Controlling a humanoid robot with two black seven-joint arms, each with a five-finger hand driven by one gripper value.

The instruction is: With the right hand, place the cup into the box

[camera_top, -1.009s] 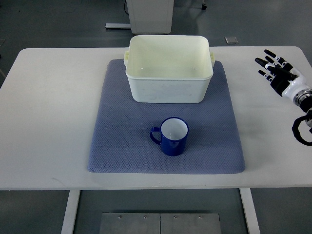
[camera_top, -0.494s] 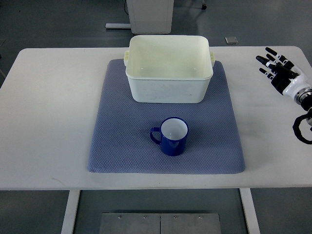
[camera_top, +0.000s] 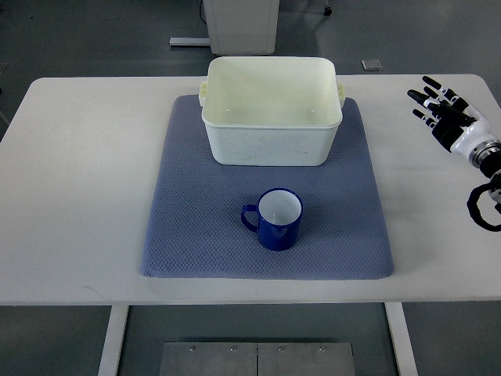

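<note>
A blue cup (camera_top: 275, 219) with a white inside stands upright on the blue-grey mat (camera_top: 196, 219), handle pointing left. Behind it on the mat sits an empty cream-white plastic box (camera_top: 271, 110). My right hand (camera_top: 440, 110) hovers over the table's far right side, well to the right of the box and the cup, fingers spread and holding nothing. The left arm does not show.
The white table (camera_top: 78, 196) extends bare to the left and right of the mat. A white cabinet base (camera_top: 241, 23) stands on the floor beyond the table's far edge. A black cable loop (camera_top: 484, 210) hangs at the right arm's wrist.
The right hand has shifted only slightly at the table's right side. The cup and the box have not moved.
</note>
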